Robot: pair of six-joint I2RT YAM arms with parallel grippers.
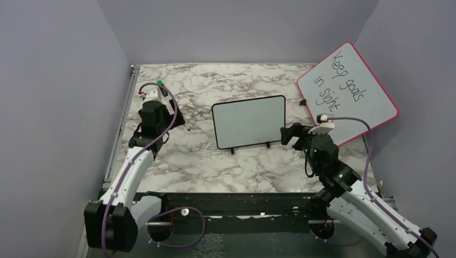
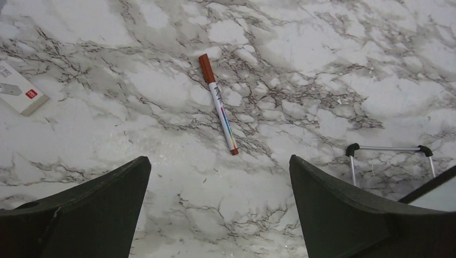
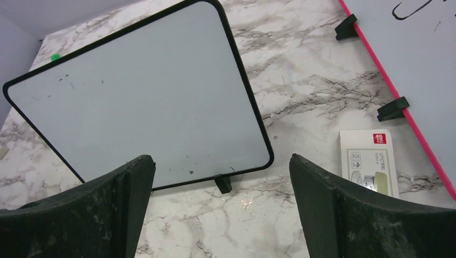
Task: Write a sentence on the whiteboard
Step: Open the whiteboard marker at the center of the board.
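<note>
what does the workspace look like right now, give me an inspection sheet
surface: marble table, no spills seen
job's things: whiteboard propped on its feet, blank but for faint specks, no sentence; marker with red-brown cap on the table
clutter: pink-framed board with black writing; small box beside it; second box near the marker
grippers: left gripper open over the marker; right gripper open, empty, facing the whiteboard
cables: purple cables along both arms
surroundings: plain lilac walls

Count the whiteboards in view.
2. The black-framed board stands at the centre, between the two arms, with nothing written on it. The pink-framed board is at the far right, tilted and carrying black handwriting. No others show; none seem hidden.
</note>
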